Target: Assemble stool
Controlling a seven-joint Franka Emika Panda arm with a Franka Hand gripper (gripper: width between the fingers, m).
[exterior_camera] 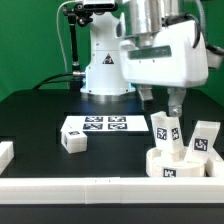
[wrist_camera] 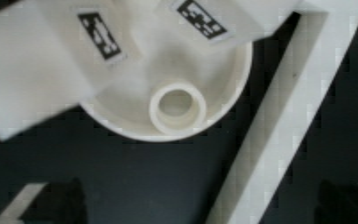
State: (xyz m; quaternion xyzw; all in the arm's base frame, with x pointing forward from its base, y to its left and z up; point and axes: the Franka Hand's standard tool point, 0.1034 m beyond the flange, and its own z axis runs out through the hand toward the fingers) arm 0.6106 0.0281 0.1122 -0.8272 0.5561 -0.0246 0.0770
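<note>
The round white stool seat lies at the front on the exterior view's right, beside the front rail. Two blocky white tagged legs stand in it, one nearer the middle and one further right. A third leg lies loose on the black table at the left. My gripper hangs just above the upright legs, open and empty. In the wrist view the seat shows a round socket, with tagged legs beside it. My gripper shows dark fingertips spread wide apart.
The marker board lies flat behind the loose leg. A long white border rail runs along the front edge, also in the wrist view. A short rail piece sits at the left. The robot base stands at the back.
</note>
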